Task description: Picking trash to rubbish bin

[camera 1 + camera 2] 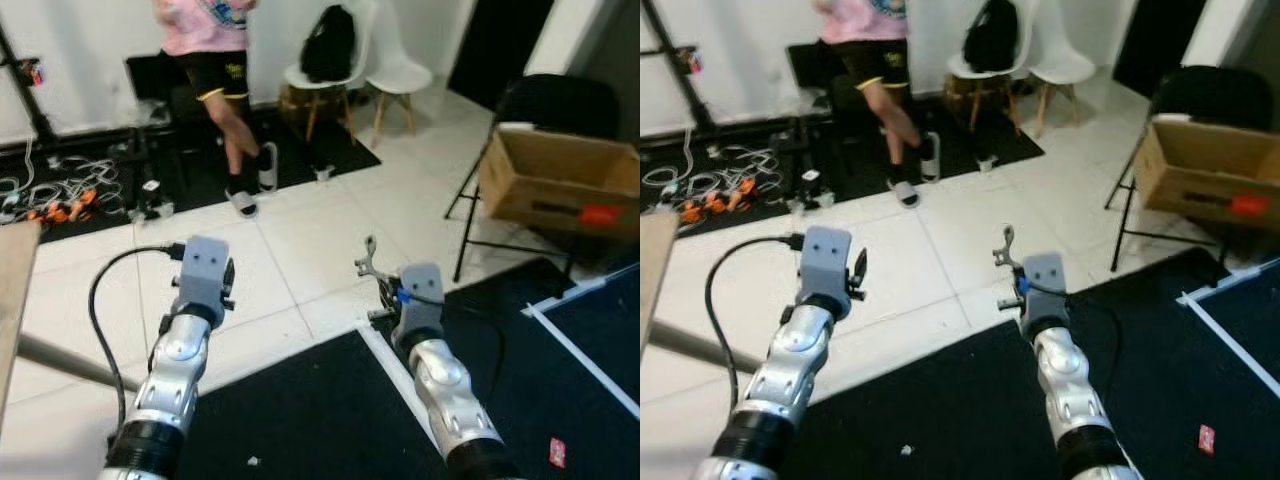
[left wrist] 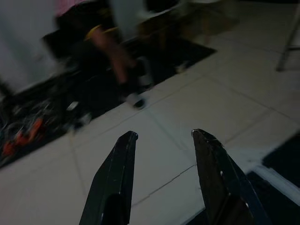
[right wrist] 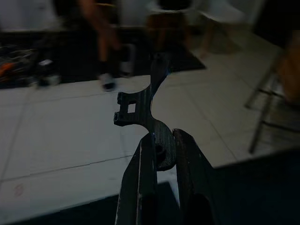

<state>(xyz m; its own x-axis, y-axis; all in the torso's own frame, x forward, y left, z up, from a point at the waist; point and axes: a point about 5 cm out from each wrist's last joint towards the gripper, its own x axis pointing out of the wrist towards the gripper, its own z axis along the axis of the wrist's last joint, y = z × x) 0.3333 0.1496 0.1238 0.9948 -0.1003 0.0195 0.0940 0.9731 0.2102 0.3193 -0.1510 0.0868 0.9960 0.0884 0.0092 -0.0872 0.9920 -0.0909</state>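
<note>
While the right gripper (image 3: 161, 154) is clamping a flat, dark, curved bracket-shaped scrap (image 3: 145, 105) above the white tiled floor (image 1: 300, 250), the left gripper (image 2: 161, 150) is hanging with its 2 fingers apart, holding nothing. The carrying step seems underway; finding the bin comes next.

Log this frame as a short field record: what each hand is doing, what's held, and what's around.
left hand: open, nothing between its fingers, raised over the white tile floor
right hand: shut on a flat dark bracket-shaped scrap
cardboard box: open, on a black folding chair, ahead to the right
person: standing ahead, legs crossed
red scrap: on black mat, lower right
</note>
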